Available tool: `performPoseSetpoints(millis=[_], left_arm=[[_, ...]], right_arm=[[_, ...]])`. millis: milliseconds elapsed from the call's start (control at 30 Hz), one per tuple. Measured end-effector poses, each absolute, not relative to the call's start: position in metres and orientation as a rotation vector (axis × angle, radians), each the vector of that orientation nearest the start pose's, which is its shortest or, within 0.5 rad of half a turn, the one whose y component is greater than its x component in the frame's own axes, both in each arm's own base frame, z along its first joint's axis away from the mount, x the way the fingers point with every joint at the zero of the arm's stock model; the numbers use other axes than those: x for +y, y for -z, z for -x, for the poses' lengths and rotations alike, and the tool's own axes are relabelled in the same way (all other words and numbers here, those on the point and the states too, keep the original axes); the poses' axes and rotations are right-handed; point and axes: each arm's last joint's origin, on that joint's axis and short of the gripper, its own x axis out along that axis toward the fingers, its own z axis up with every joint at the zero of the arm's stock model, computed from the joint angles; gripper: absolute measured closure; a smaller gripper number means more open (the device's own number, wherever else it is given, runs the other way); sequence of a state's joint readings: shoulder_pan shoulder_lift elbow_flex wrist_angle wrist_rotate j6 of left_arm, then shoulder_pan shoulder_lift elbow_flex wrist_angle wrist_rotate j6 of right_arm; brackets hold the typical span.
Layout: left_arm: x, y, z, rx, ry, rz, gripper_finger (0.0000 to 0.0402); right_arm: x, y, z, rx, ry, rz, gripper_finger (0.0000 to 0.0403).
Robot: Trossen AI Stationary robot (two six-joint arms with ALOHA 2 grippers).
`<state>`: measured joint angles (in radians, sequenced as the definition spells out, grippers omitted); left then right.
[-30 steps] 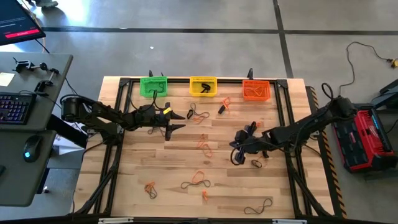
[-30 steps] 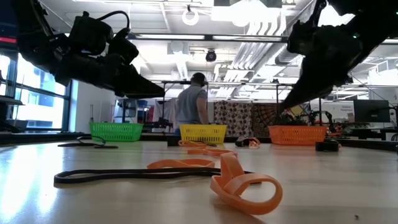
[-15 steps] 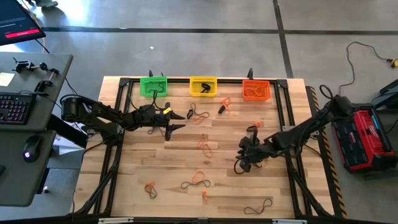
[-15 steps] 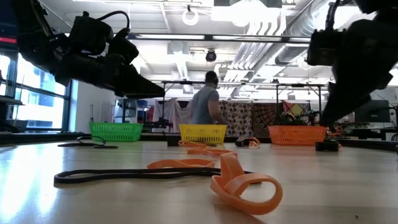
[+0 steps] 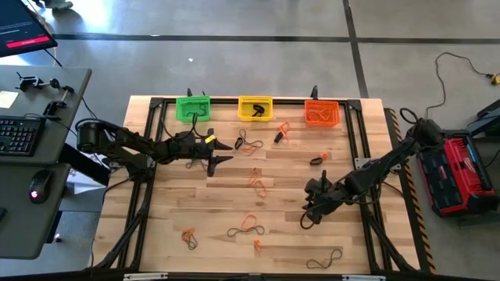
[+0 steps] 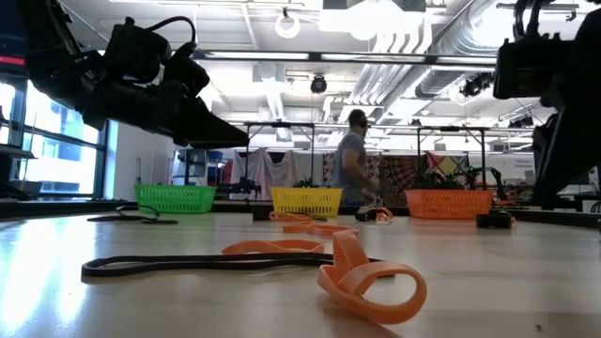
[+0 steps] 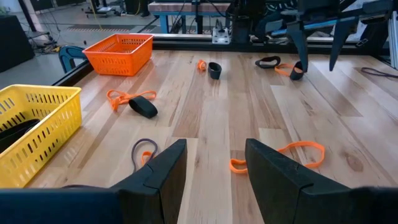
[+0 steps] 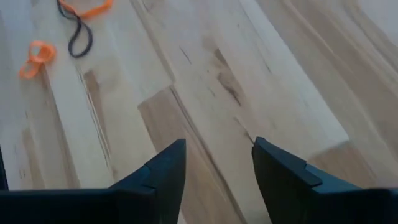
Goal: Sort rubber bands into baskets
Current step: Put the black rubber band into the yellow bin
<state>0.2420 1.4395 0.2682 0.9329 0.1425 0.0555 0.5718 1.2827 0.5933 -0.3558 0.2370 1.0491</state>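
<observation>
Along the desk's (image 5: 195,211) far edge stand the green basket (image 5: 192,107), yellow basket (image 5: 255,108) and orange basket (image 5: 321,112); rubber bands (image 5: 250,223) lie scattered. Right tool (image 5: 308,218), fingers parted and apparently empty, angles toward bare wood; left tool (image 5: 225,152) waits open near the green basket.

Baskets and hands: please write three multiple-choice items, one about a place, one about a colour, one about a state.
1. Where do the baskets stand? A) along the table's far edge B) at its centre C) on the floor
2. What colour is the middle basket? A) green B) yellow C) orange
3. How is the right hand? A) shut on a band B) open, holding nothing C) inside a basket

Key: 1 A, the green basket, yellow basket and orange basket line the far edge; 2 B, yellow sits between; 3 B, the right hand shows bare table between its fingers.
</observation>
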Motion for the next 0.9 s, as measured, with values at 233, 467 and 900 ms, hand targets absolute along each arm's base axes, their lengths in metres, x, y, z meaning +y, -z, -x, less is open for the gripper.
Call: performPoseSetpoints(millis=[233,467,900], left_arm=[[0.051,-0.14,-0.224,0.237,-0.092,-0.01,0.0245],[0.051,-0.14,-0.224,0.237,-0.092,-0.01,0.0245],[0.051,-0.14,-0.224,0.237,-0.093,-0.01,0.0245]], right_arm=[[0.118,-0.191,-0.185,1.108,0.307,-0.486,0.0229],[0.117,-0.2,-0.181,1.175,0.362,-0.463,0.0229],[0.119,-0.182,-0.177,1.391,0.416,-0.436,0.0229]])
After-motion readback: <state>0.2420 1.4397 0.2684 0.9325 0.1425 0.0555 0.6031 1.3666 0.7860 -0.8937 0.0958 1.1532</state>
